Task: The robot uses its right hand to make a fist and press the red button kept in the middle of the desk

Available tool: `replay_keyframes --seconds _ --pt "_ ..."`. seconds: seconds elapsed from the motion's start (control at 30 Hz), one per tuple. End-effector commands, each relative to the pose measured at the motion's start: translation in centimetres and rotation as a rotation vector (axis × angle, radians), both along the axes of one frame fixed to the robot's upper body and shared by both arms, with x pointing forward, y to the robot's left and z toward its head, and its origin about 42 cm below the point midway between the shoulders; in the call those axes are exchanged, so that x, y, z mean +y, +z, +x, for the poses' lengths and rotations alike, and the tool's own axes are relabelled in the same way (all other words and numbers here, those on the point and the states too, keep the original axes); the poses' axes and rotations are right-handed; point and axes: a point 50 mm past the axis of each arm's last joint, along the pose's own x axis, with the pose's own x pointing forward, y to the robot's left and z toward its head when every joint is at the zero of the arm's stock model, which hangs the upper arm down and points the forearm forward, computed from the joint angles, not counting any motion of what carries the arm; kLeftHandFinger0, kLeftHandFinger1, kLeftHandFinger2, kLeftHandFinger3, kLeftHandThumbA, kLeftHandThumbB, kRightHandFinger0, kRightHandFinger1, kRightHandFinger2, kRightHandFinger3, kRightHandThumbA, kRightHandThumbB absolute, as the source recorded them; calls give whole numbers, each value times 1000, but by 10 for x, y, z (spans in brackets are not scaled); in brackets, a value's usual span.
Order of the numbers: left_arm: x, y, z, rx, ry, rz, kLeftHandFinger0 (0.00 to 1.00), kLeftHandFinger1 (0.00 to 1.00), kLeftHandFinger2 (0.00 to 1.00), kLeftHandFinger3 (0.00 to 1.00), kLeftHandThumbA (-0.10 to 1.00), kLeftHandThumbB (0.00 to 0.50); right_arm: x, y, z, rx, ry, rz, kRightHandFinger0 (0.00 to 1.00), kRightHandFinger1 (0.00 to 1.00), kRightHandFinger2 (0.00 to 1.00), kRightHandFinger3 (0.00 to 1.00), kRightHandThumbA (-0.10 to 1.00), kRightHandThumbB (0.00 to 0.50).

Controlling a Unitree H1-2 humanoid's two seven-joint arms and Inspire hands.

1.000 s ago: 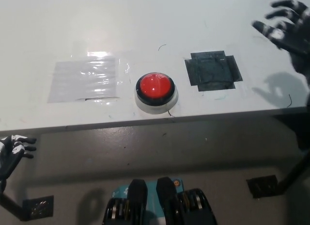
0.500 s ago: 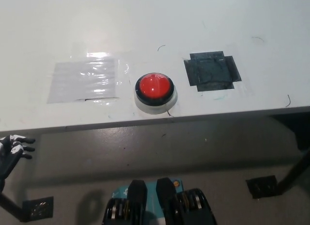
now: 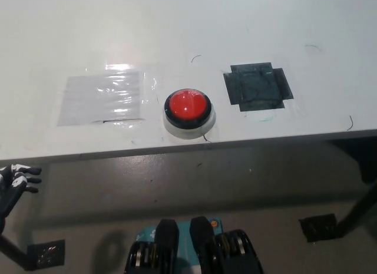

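Red and glossy, the button (image 3: 188, 105) is what you see first: a round dome in a black ring on a pale round base, sitting near the front edge of the desk (image 3: 188, 32), about midway along it. Nothing is touching it. The desk top is white and smooth, with a few thin dark scuffs and a soft glare.

To the button's left you have a patch of clear tape (image 3: 103, 99), rectangular, wrinkled and shiny, stuck flat on the surface. To its right, a patch of black tape (image 3: 258, 86), roughly square with notched corners, matte and a little creased. Both lie just apart from the button, one on each side.

Look low at the left edge: the left robot hand (image 3: 13, 185), white with dark tips, hangs below the desk's front edge, over the grey floor (image 3: 235, 185), holding nothing, its fingers loosely spread and pointing right.

The right robot hand is out of your view, so you cannot tell how it is held.

On the floor, dark square plates (image 3: 320, 227) sit at the desk legs' feet.
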Motion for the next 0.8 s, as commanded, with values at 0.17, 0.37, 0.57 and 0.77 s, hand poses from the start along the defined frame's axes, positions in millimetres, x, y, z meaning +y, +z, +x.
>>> replay_keyframes --seconds 0.17,0.37,0.57,0.77 --pt "3 12 3 -51 -1 18 600 610 674 674 550 13 -12 19 6 -59 -64 -8 295 505 737 718 900 139" --pt "2 13 5 -64 -5 25 582 597 656 649 562 11 -11 25 13 -48 -81 8 258 400 519 418 879 146" --pt "2 12 6 -72 0 -1 535 557 618 617 544 23 -11 27 16 -47 -86 21 175 311 438 323 859 145" --pt "2 7 2 -76 -2 -26 512 533 593 610 515 0 -11 28 17 -50 -74 19 130 268 408 277 860 132"
